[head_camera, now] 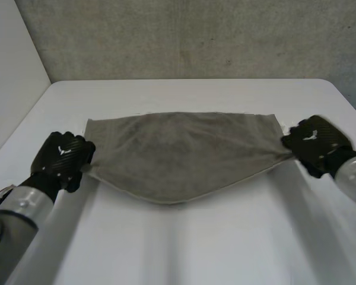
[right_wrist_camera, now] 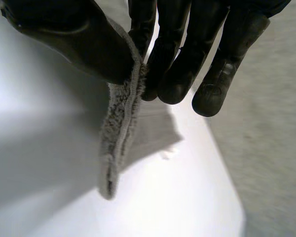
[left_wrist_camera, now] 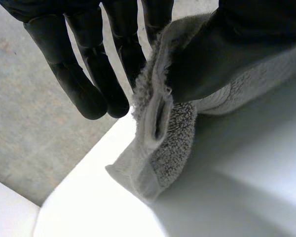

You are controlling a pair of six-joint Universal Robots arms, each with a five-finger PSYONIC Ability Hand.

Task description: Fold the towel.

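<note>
Above the white desk (head_camera: 190, 243), the left hand (head_camera: 62, 157) and right hand (head_camera: 313, 142) each pinch a near corner of the grey towel (head_camera: 178, 154); the fold is hardly begun.

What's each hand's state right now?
Left hand: shut on the towel, pinching one corner.
Right hand: shut on the towel, pinching the opposite corner.

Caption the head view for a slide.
The left hand and right hand each pinch a corner of the grey towel stretched over the white table.
</note>
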